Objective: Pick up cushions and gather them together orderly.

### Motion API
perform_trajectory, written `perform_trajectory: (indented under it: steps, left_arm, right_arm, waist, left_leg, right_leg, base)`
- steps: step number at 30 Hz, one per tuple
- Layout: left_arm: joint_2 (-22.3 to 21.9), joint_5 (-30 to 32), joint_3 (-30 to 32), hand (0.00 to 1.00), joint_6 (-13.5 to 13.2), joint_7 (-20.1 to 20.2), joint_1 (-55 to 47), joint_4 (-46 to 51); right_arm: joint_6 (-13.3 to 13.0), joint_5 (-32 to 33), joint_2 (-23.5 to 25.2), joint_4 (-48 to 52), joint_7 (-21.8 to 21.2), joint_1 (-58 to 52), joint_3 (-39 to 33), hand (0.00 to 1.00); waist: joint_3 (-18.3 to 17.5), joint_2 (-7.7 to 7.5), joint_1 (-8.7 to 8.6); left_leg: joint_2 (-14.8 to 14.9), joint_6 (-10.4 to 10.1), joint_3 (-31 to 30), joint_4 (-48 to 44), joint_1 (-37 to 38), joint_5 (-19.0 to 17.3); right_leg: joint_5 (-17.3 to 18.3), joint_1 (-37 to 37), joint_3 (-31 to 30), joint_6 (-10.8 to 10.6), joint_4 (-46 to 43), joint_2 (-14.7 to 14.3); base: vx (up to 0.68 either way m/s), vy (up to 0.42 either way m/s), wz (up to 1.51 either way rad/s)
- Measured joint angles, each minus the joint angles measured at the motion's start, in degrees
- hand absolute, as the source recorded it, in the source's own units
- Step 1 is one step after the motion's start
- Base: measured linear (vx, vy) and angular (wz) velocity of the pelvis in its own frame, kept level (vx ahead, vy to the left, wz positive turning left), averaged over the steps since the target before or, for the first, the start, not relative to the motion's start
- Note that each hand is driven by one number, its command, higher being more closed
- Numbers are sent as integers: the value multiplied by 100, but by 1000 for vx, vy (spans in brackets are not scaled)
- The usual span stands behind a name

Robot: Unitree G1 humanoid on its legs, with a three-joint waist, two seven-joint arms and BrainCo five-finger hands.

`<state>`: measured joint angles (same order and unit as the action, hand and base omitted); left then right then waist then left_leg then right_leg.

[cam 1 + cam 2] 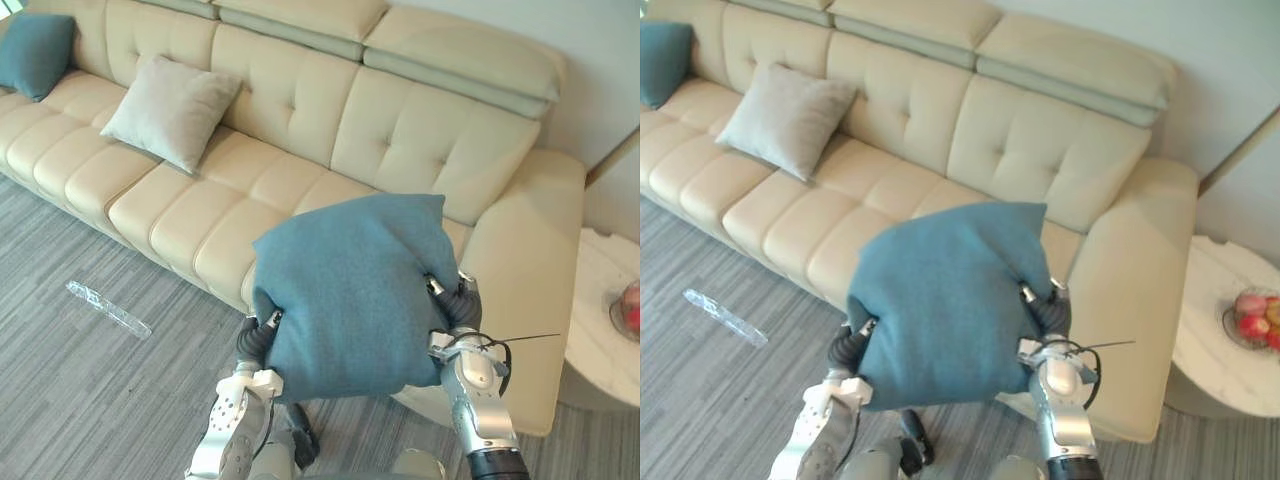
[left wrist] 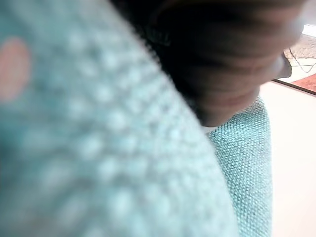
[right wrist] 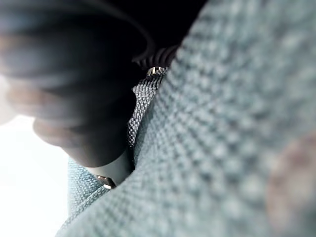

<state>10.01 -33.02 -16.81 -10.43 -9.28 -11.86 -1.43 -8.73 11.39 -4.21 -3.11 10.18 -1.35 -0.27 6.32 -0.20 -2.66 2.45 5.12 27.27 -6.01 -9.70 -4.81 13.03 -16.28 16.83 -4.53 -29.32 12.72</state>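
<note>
A large teal cushion (image 1: 350, 290) is held up between my two hands, in front of the right end of the cream sofa (image 1: 300, 130). My left hand (image 1: 253, 343) presses into its lower left side and my right hand (image 1: 461, 308) into its right side; the cushion hides the front of both hands. In both wrist views the teal weave (image 2: 98, 163) (image 3: 232, 138) lies right against each hand's dark cover. A light grey cushion (image 1: 170, 110) leans on the sofa's backrest left of centre. A second teal cushion (image 1: 35, 50) rests at the sofa's far left end.
A round white side table (image 1: 1220, 360) stands right of the sofa's armrest (image 1: 525, 290), with a bowl of fruit (image 1: 1252, 318) on it. A clear plastic strip (image 1: 108, 308) lies on the grey carpet to the left.
</note>
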Motion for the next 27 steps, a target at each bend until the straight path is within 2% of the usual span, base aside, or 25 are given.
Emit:
perform_trajectory:
  steps: [2, 3, 4, 5, 6, 7, 8, 9, 10, 11, 13, 15, 16, 17, 18, 19, 20, 21, 23, 25, 27]
  left_arm:
    - [3, 36, -9, 100, -2, 62, 1, 0]
    - [0, 39, -50, 100, 3, 65, 5, 0]
    - [-1, 49, -82, 100, 3, 66, 4, 0]
    - [-73, 101, -153, 100, 13, 74, 13, -40]
    - [-159, 150, -169, 100, 13, 78, -22, -21]
    - [-175, 151, -174, 100, 9, 82, -25, -16]
    - [-179, 150, -168, 100, -1, 82, -26, 2]
    - [-195, 150, -170, 100, 4, 88, -45, 65]
    - [-213, 151, -171, 100, 7, 98, -60, 111]
    - [-255, 151, -175, 100, 7, 139, -150, 273]
    - [-282, 152, -182, 100, -11, 236, -250, 436]
    - [-302, 155, -182, 100, -44, 303, -234, 482]
    - [-298, 155, -182, 100, -41, 303, -243, 482]
    - [-305, 155, -184, 100, -32, 303, -283, 484]
    - [-297, 154, -183, 100, -30, 302, -343, 479]
    - [-271, 154, -186, 100, -14, 299, -350, 469]
    - [-255, 154, -190, 100, -14, 298, -367, 474]
    - [-222, 153, -190, 100, -14, 295, -368, 473]
    - [-195, 153, -191, 100, -18, 295, -412, 481]
    - [-188, 153, -216, 100, -22, 295, -410, 488]
    - [-184, 153, -285, 100, -17, 295, -410, 487]
  right_arm:
    - [-9, 12, -49, 2, -3, -20, -8, 100]
    - [-28, 12, -55, 20, -3, -94, -29, 100]
    - [-28, 14, -53, 52, -2, -162, -45, 100]
    - [-27, 23, -66, 213, -1, -389, -122, 100]
    - [-25, 31, -54, 293, -1, -434, -177, 100]
    - [-17, 31, -37, 362, -1, -464, -182, 100]
    - [9, 28, -4, 595, -1, -499, -172, 100]
    - [13, 28, -9, 916, -1, -572, -168, 100]
    - [12, 29, -21, 1078, -1, -621, -168, 100]
    - [3, 29, -34, 1436, 2, -705, -169, 100]
    - [-78, 28, -22, 1707, 2, -699, -171, 100]
    - [-205, 29, -13, 1813, 1, -698, -172, 100]
    - [-204, 29, 1, 1804, 2, -707, -171, 100]
    - [-200, 28, 16, 1802, 2, -734, -169, 100]
    - [-200, 25, 65, 1759, 0, -750, -163, 100]
    - [-191, 25, 146, 1738, 0, -807, -157, 100]
    - [-193, 25, 230, 1740, 1, -937, -157, 100]
    - [-178, 25, 310, 1739, 1, -974, -156, 100]
    - [-171, -12, 387, 1740, -10, -981, -122, 100]
    - [-171, -12, 392, 1740, -10, -994, -126, 100]
    - [-171, -12, 375, 1740, -9, -1026, -146, 100]
  waist:
    - [-9, -15, -85]
    - [-20, -70, -118]
    - [-39, -102, -134]
    - [-96, -120, -156]
    - [-102, 46, -75]
    - [-109, 83, -28]
    - [-99, 116, 54]
    - [-94, 129, 111]
    - [-94, 128, 127]
    - [-81, 97, 185]
    - [-92, 1, 255]
    - [-82, -20, 290]
    - [-83, -19, 312]
    - [-126, 58, 336]
    - [-135, 71, 350]
    - [-126, 21, 350]
    - [-166, -114, 318]
    - [-179, -184, 346]
    - [-191, -200, 353]
    - [-197, -210, 347]
    - [-196, -212, 318]
  left_leg:
    - [-108, -111, -178, 30, 126, -39]
    - [-209, -162, -337, -87, 207, -136]
    - [-257, -148, -425, -210, 217, -177]
    - [-285, -215, -623, -695, 199, -533]
    - [-82, -377, -642, -1049, 157, -665]
    - [6, -451, -603, -1166, 158, -711]
    - [231, -589, -541, -1581, 133, -820]
    - [517, -594, -434, -2231, 3, -924]
    - [646, -597, -402, -2600, -93, -936]
    - [943, -592, -400, -3412, -359, -987]
    - [1147, -534, -519, -3490, -469, -1204]
    - [1299, -598, -1005, -2811, -539, -1206]
    - [1295, -676, -1325, -2384, -502, -1147]
    - [1265, -774, -1761, -1708, -360, -808]
    - [1202, -1404, -1951, -1467, -249, -389]
    - [1098, -1335, -1921, -1508, -235, -424]
    - [964, -1269, -1749, -1530, -220, -491]
    - [895, -1208, -1572, -1594, -220, -565]
    - [860, -1079, -1251, -1858, -217, -807]
    - [784, -1013, -1012, -2069, -221, -1050]
    - [754, -984, -886, -2150, -210, -1142]
  right_leg:
    - [-145, -170, -199, 17, 510, -264]
    - [-424, -227, -439, 233, 816, -397]
    - [-575, -219, -505, 347, 923, -419]
    - [-855, -113, -437, 424, 983, -391]
    - [-850, 54, -310, 422, 1031, -496]
    - [-835, 155, -290, 427, 1117, -554]
    - [-823, 409, -294, 442, 1351, -712]
    - [-841, 635, -309, 467, 1537, -860]
    - [-847, 736, -335, 480, 1615, -917]
    - [-827, 994, -453, 518, 1784, -986]
    - [-819, 1145, -689, 531, 1907, -960]
    - [-821, 1194, -973, 522, 1975, -897]
    - [-825, 1201, -1120, 495, 1978, -869]
    - [-836, 1185, -1282, 296, 2009, -879]
    - [-845, 1209, -1506, 20, 2117, -861]
    - [-924, 1219, -1560, -55, 2215, -776]
    - [-1047, 1213, -1584, -126, 2369, -585]
    - [-1118, 1201, -1634, -221, 2436, -470]
    - [-1258, 1118, -1768, -327, 2440, -355]
    - [-1214, 924, -1924, -411, 2280, -262]
    - [-1172, 756, -2006, -464, 2077, -205]
  base:
    - [293, 0, 72]
    - [285, -50, 81]
    - [460, -140, 105]
    - [395, -126, 74]
    - [400, -120, 54]
    - [352, -92, 0]
    - [331, -102, -20]
    - [304, -104, -24]
    - [240, -45, -34]
    - [314, 5, -56]
    - [247, 58, -72]
    - [152, 173, -70]
    - [117, 312, -76]
    - [135, 430, -100]
    - [114, 380, -80]
    - [88, 372, -63]
    - [70, 311, -37]
    - [56, 287, -54]
    - [32, 277, -67]
    - [-14, 269, -68]
    - [-11, 150, -52]
